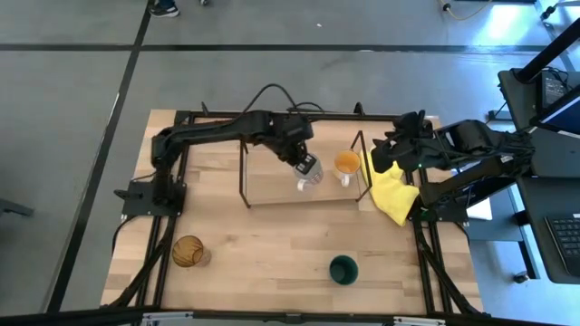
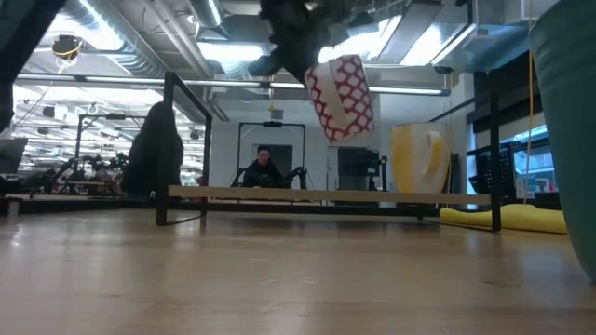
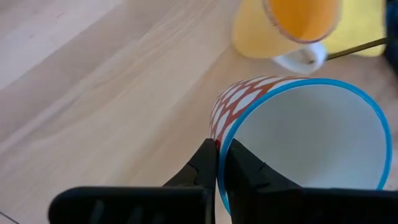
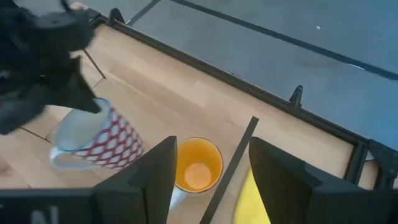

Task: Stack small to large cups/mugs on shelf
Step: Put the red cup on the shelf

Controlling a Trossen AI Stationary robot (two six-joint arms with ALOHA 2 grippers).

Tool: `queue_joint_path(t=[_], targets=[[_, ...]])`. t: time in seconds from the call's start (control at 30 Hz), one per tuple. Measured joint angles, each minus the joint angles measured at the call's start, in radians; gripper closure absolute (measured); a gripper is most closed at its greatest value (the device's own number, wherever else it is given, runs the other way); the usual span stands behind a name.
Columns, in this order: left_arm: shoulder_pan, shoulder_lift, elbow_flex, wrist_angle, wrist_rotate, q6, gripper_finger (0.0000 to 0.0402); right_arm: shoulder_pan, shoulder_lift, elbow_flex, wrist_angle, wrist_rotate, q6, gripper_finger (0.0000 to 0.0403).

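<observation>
The left gripper (image 3: 216,163) pinches the white mug's (image 3: 298,140) rim, holding it tilted in the air over the shelf (image 1: 272,186), the orange mug (image 1: 346,164) just beside it, while the right gripper (image 4: 208,168) waits spread nearby.

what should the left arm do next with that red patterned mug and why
Probably lower it straight down onto the shelf. The left tool is pinched on the rim of the white mug, which hangs tilted above the board, beside the orange mug already standing there. The right tool waits open nearby.
</observation>
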Motion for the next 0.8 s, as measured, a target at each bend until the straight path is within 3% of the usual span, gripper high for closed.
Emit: queue_joint_path(t=[0.2,0.8], targets=[[0.037,0.093,0.079,-0.067,0.049,0.018,0.0394,0.029,0.000,-0.001,0.003,0.034,0.025,0.0202],[0.100,0.147,0.081,0.006,0.064,-0.114,0.0394,0.046,0.001,-0.001,0.002,0.066,0.025,0.0202]])
